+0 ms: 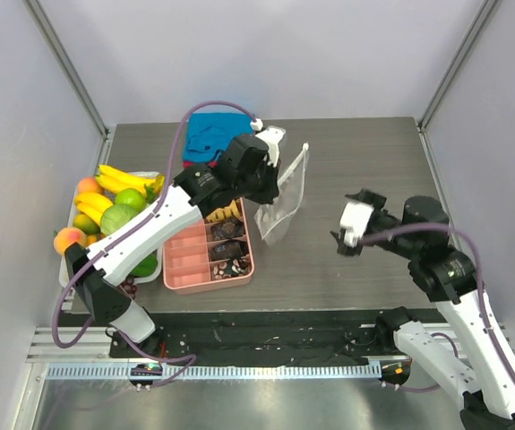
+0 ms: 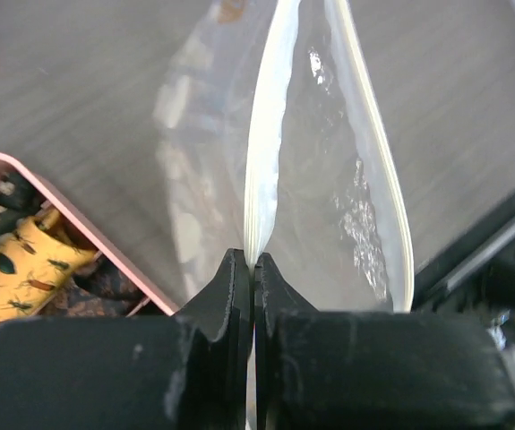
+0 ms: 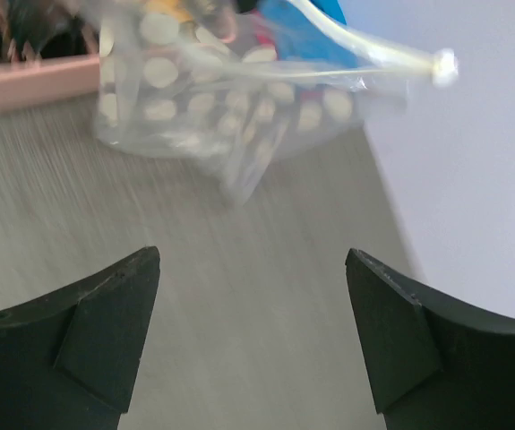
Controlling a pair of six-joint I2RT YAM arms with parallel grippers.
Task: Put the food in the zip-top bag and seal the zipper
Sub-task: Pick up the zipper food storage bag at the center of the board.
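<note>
The clear zip-top bag (image 1: 286, 199) with white dots hangs over the table right of the pink box (image 1: 205, 269). My left gripper (image 1: 277, 170) is shut on its zipper edge (image 2: 266, 152) and holds it up; in the left wrist view the mouth (image 2: 329, 179) gapes open. The bag also shows in the right wrist view (image 3: 221, 107). My right gripper (image 1: 342, 240) is open and empty, right of the bag and apart from it, its fingers (image 3: 105, 313) above bare table. Wrapped snacks (image 1: 226, 235) lie in the pink box.
A white tray (image 1: 150, 271) with bananas, peaches and green fruit sits at the left. A folded blue and red cloth (image 1: 212, 134) lies at the back behind the left arm. Grey walls close in both sides and the back.
</note>
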